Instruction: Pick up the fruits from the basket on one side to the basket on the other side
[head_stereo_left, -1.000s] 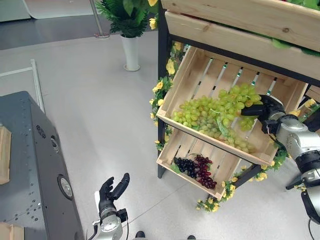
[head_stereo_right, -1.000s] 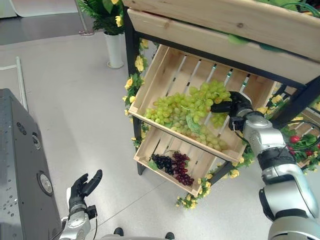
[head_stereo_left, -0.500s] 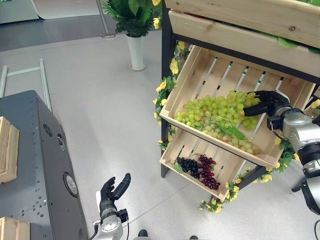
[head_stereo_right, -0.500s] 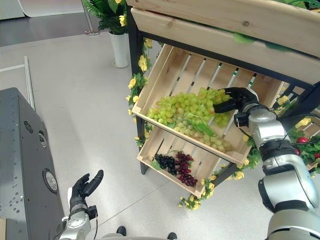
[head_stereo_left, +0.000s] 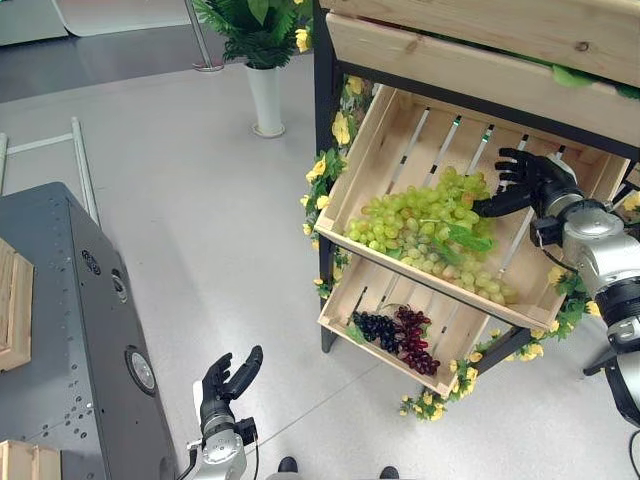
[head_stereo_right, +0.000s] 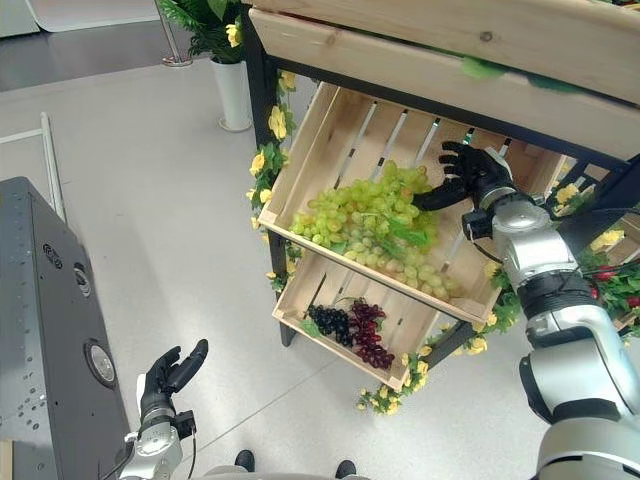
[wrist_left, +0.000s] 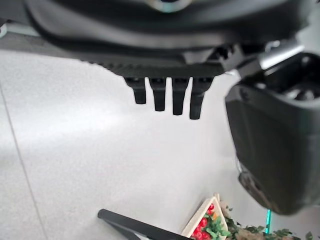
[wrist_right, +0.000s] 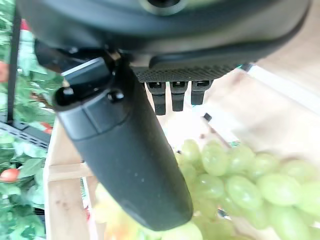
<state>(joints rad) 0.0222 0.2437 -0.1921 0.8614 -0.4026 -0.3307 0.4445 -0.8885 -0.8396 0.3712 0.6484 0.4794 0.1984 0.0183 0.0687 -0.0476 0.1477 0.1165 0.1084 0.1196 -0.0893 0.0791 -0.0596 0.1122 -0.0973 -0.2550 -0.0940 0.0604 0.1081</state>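
**Inspector A:** While the right hand (head_stereo_left: 530, 180) hangs over the far end of the upper crate (head_stereo_left: 372, 150), what do its fingers (wrist_right: 172, 97) hold?

**Inspector B:** Nothing. In the right wrist view they stand straight and spread, with the green grapes (head_stereo_left: 425, 225) just below and beyond them. From the head views the hand sits at about 3 o'clock of the heap, the thumb nearest the fruit; whether it touches, I cannot tell.

**Inspector A:** Location of the fruit?

**Inspector B:** The green grapes lie heaped in the upper crate, toward its lower lip, leaves among them. The dark grapes (head_stereo_left: 395, 335) lie in the lower crate (head_stereo_left: 340, 310), at 6 o'clock of the green heap. Both crates tilt on a black-framed stand trimmed with yellow flowers (head_stereo_left: 318, 175).

**Inspector A:** The left hand?

**Inspector B:** The left hand (head_stereo_left: 225, 385) is raised above the floor at 7 o'clock of the stand, well apart from it, fingers relaxed and parted, holding nothing. A grey cabinet (head_stereo_left: 70, 340) stands beside it.

**Inspector A:** Any labels or legible writing?

**Inspector B:** None that I can read.
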